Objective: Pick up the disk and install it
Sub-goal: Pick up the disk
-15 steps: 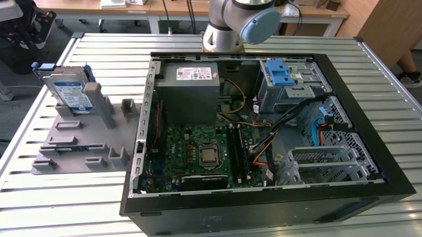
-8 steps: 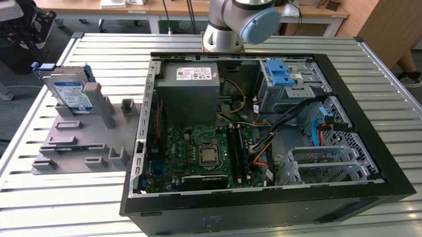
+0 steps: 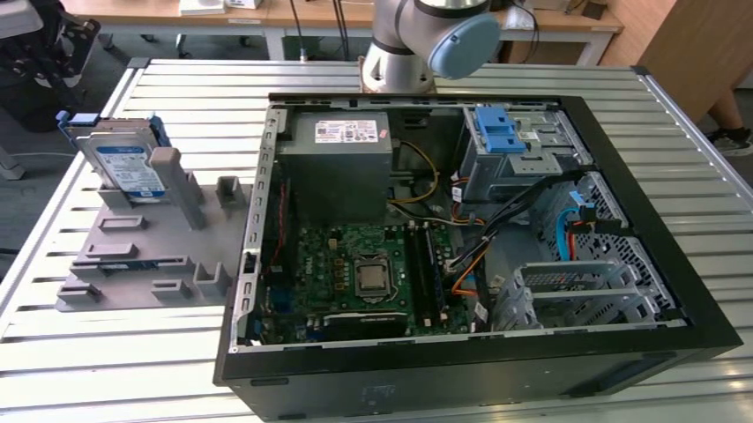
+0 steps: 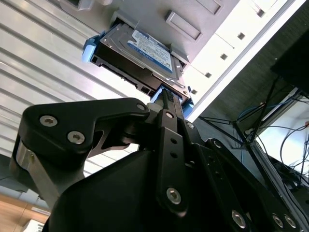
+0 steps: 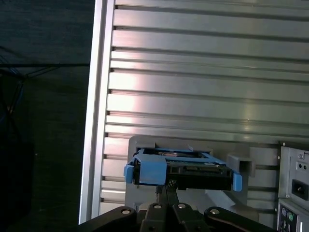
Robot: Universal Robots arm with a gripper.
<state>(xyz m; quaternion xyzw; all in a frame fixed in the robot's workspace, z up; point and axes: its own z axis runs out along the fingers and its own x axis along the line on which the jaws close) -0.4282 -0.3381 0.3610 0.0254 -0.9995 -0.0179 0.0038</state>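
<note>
The silver rectangular hard disk with a white-and-blue label, clipped in a bright blue plastic carrier (image 3: 127, 167), stands on its edge in a slot of a grey plastic holder block (image 3: 153, 264). The block lies on the ribbed aluminium surface (image 3: 118, 370), at the exterior view's left. The disk is not yet installed. The holder sits just beside the open black computer case (image 3: 471, 388), and the disk is at the holder's far end, apart from the case wall.

In both wrist views the black hand (image 5: 165, 189) hangs over the disk (image 5: 181, 169), looking onto its narrow blue-framed edge. The hand's tips point off the middle of that edge, toward its left end in the exterior view. Its fingers are drawn together with nothing between them (the linkage bars fold in toward one central line), and whether they touch the carrier I cannot tell. In the second wrist view the hand (image 4: 168, 96) points toward the blue frame, with the labelled face of the disk (image 4: 140, 50) beyond it.

Inside the case lie a grey power-supply box with a white sticker (image 3: 341, 167), a green motherboard (image 3: 353, 273) and a metal drive cage with blue plastic latches (image 3: 512, 145). The arm's grey and pale-blue base joint (image 3: 418, 40) rises behind the case.
</note>
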